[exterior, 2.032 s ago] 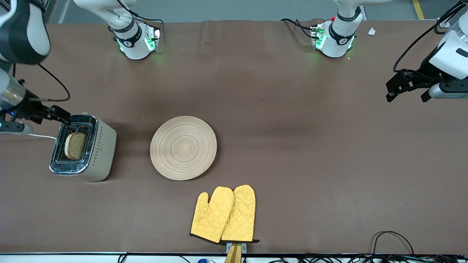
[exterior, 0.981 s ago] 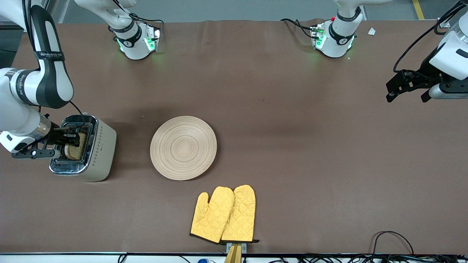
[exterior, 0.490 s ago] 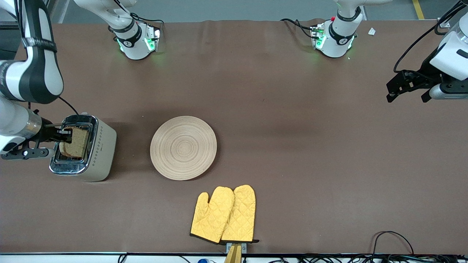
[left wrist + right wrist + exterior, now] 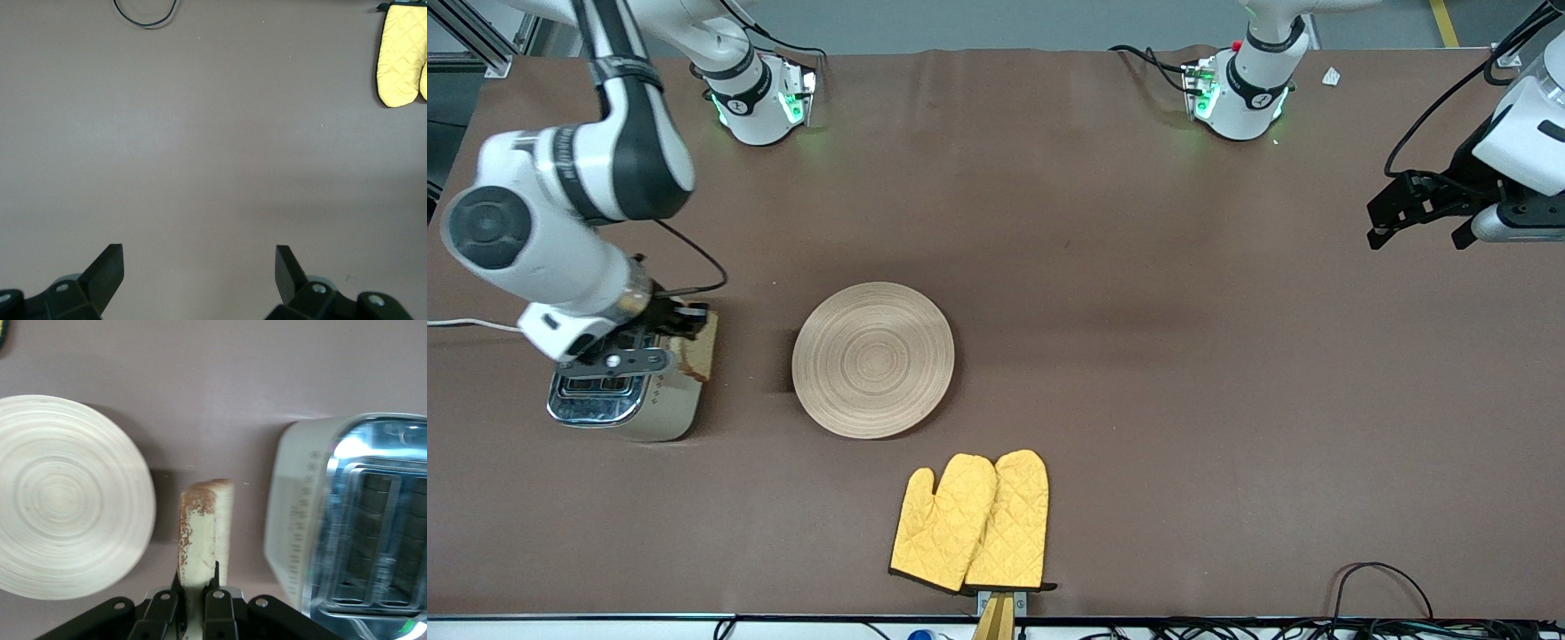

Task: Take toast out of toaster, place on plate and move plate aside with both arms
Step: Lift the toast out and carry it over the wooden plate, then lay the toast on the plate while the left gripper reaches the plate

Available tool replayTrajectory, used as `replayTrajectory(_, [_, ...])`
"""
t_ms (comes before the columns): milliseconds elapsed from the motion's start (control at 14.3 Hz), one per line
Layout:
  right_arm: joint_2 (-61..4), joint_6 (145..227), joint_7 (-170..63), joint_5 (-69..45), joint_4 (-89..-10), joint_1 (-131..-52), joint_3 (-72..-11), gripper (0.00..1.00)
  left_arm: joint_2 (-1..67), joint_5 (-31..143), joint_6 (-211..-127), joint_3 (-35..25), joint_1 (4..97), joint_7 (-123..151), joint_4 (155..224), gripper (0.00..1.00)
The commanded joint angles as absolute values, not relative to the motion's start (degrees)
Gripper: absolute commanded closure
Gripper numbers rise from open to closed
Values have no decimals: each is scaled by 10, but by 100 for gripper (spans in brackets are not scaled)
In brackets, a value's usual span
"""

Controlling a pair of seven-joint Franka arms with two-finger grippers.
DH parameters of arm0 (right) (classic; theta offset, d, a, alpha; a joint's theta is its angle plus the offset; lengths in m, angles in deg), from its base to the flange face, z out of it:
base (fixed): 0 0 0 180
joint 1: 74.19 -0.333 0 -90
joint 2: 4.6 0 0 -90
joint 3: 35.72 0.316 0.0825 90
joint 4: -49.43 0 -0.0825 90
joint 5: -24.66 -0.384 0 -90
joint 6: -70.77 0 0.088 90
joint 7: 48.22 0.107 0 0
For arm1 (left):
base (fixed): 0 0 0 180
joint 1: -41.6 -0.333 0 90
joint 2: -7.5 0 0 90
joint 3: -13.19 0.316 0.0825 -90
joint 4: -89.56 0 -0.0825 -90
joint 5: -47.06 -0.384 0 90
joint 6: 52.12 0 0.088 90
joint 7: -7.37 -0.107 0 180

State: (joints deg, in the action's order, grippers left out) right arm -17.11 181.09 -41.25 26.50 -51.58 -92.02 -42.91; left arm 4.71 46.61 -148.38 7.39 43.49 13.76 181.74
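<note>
My right gripper (image 4: 680, 324) is shut on the toast (image 4: 700, 348), a brown slice held on edge in the air over the toaster's side that faces the plate. In the right wrist view the toast (image 4: 203, 533) stands between the shut fingers (image 4: 197, 597), with the plate (image 4: 67, 495) on one side and the toaster (image 4: 353, 520) on the other. The round beige wooden plate (image 4: 873, 359) lies bare on the table's middle. My left gripper (image 4: 1392, 209) is open and empty, waiting in the air at the left arm's end of the table; its wrist view (image 4: 198, 267) shows tablecloth, the yellow oven mitts and a cable.
The silver toaster (image 4: 618, 396) stands at the right arm's end, its slots empty. A pair of yellow oven mitts (image 4: 971, 523) lies nearer the front camera than the plate, also in the left wrist view (image 4: 402, 53). Cables run along the front edge.
My right gripper has lifted the toast out of the toaster slot and carried it toward the plate. The left arm has not moved.
</note>
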Motion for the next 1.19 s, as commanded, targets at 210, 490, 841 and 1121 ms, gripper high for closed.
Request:
replayTrajectory(210, [-196,1932,-275,205,-557,-1042,-434,100,52,464,-1472,74,434,127,1806,0])
replayTrajectory(490, [-264,2052,-160,204,-551,-1111,-434,100,52,464,-1472,74,434,127,1806,0])
replayTrajectory(841, [-313,2125,-153,204,-540,-1108,-435,100,56,464,-1472,74,434,128,1807,0])
replayTrajectory(1121, [-321,2133,-189,212,-566,-1095,-437,100,77,474,-1471,69,441,126,1810,0])
